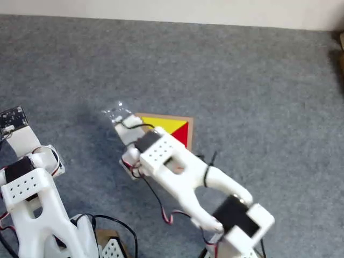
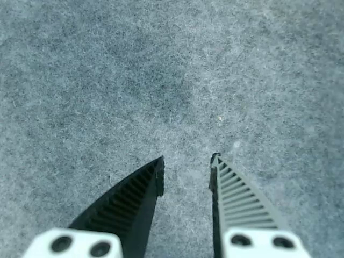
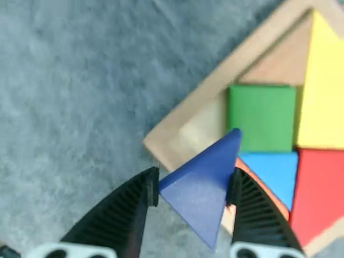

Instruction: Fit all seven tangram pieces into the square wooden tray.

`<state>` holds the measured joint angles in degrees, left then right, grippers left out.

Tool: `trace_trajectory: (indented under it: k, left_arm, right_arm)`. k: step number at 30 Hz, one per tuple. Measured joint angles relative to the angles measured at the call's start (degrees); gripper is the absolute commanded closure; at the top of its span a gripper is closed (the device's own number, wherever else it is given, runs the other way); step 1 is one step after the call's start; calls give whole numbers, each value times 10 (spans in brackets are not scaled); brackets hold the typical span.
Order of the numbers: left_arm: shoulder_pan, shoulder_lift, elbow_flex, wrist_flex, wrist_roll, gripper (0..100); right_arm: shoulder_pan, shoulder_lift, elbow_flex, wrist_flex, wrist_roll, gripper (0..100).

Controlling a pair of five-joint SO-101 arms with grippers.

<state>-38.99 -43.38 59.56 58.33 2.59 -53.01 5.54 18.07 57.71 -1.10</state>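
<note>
The square wooden tray lies on the grey carpet, holding a green square, a yellow triangle, a red piece and a light blue piece. My right gripper is shut on a dark blue triangle, held over the tray's corner. In the high view the right arm covers most of the tray, leaving the yellow and red pieces showing. My left gripper is open over bare carpet; its arm is at the left.
Grey carpet surrounds the tray on all sides. A brown wooden object sits near the left arm's base. Cables trail from the right arm.
</note>
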Motion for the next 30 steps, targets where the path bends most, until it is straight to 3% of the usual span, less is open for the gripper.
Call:
trace_trajectory:
  k: [8, 15, 22, 25, 30]
  left_arm:
    - [0, 0, 0, 0, 1, 849]
    - [0, 0, 0, 0, 1, 849]
    - [0, 0, 0, 0, 1, 849]
    - [0, 0, 0, 0, 1, 849]
    - [0, 0, 0, 0, 1, 849]
  right_arm:
    - [2, 71, -62, 0, 28, 824]
    - [3, 75, -68, 0, 28, 684]
    - [4, 75, -68, 0, 28, 678]
    - [4, 75, -70, 11, 28, 717]
    - [4, 72, -73, 41, 28, 867]
